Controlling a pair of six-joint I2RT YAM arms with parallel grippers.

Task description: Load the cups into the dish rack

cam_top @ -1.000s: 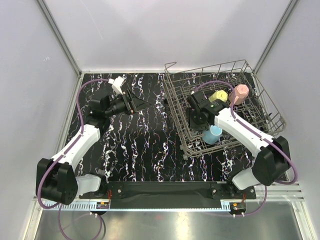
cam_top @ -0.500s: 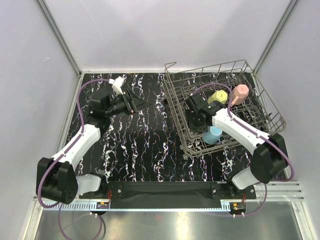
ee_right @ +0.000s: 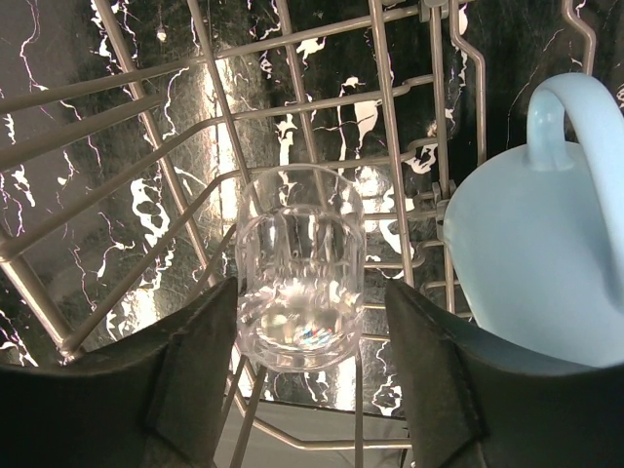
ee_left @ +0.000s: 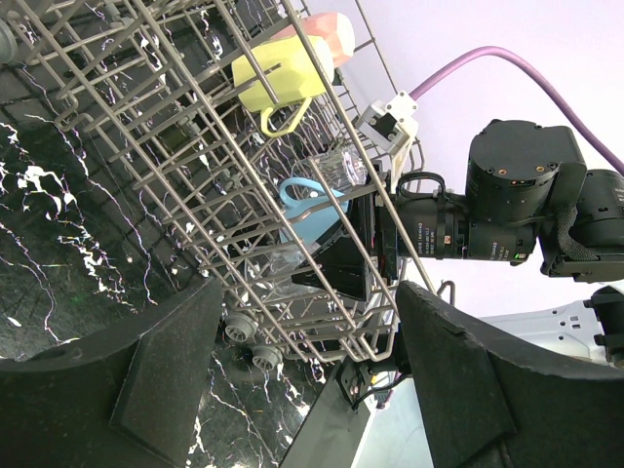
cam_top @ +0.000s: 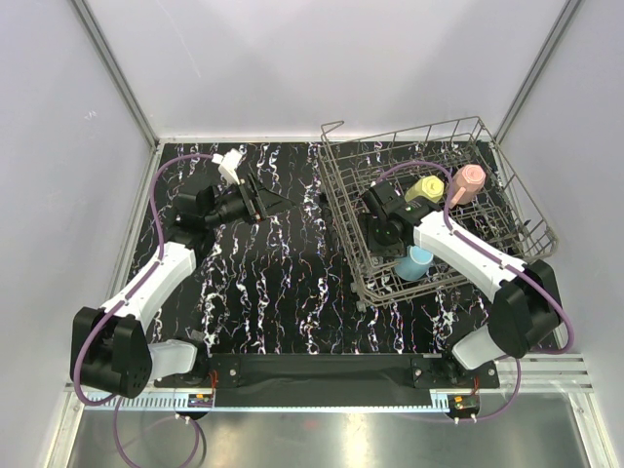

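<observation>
The grey wire dish rack (cam_top: pixel 336 195) stands at the right of the table. Inside it are a pale yellow mug (cam_top: pixel 425 187), a pink mug (cam_top: pixel 471 180) and a light blue mug (cam_top: pixel 417 261). My right gripper (cam_top: pixel 382 246) reaches down into the rack beside the blue mug. In the right wrist view a clear glass (ee_right: pixel 299 263) rests on the rack wires between its fingers (ee_right: pixel 195 370), and a gap shows on the right side, so this gripper (ee_right: pixel 312 322) is open. The blue mug (ee_right: pixel 536 273) sits just right of the glass. My left gripper (cam_top: pixel 268 200) hangs open and empty over the marble, left of the rack.
The rack's upright tines (ee_right: pixel 146 127) crowd round the glass. The left wrist view looks through the rack's side (ee_left: pixel 146 117) at the yellow mug (ee_left: pixel 278 73) and blue mug (ee_left: pixel 307 210). Black marbled tabletop (cam_top: pixel 292 283) spreads between the arms; grey walls enclose it.
My right gripper stayed in place inside the rack, and its jaws widened off the clear glass. The left arm has not moved.
</observation>
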